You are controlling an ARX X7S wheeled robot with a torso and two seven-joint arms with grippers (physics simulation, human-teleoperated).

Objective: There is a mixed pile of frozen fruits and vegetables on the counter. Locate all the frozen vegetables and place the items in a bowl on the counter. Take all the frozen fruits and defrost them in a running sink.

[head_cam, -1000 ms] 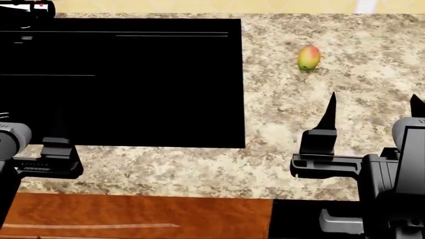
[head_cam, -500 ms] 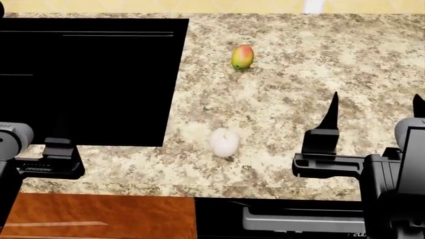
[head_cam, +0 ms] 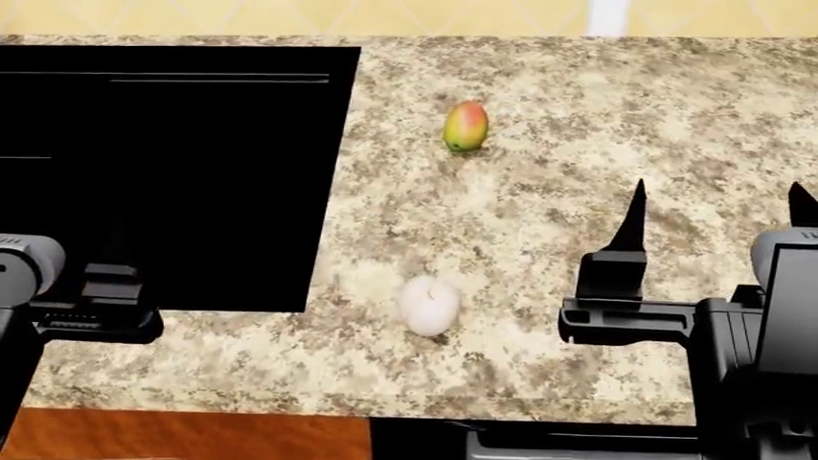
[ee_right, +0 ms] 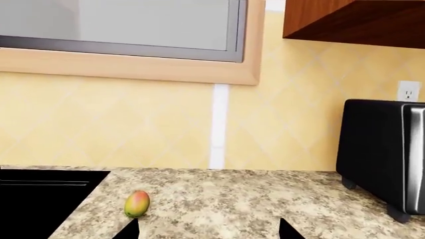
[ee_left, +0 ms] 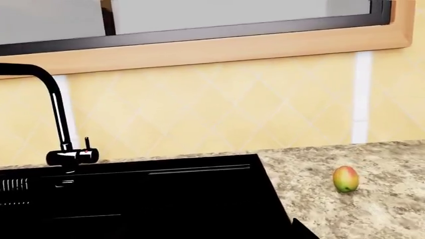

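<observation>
Counter (head_cam: pixel 537 240): open granite ahead of the right gripper (head_cam: pixel 715 206), whose two fingers stand apart. Obstacles on it: a mango (head_cam: pixel 465 126) at 11 o'clock from that gripper, well apart, and a white item (head_cam: pixel 428 305) at 8 o'clock, near the front edge. Sink (head_cam: pixel 167 172) basin lies open ahead of the left gripper (head_cam: pixel 96 297). Faucet (ee_left: pixel 56 119) stands at the sink's back edge. A black toaster oven (ee_right: pixel 385 154) blocks the counter's far right.

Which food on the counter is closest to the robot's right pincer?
The white one, near the counter's front edge. The green-and-red mango lies farther back, toward the wall, so the right pincer is nearer the white one.
</observation>
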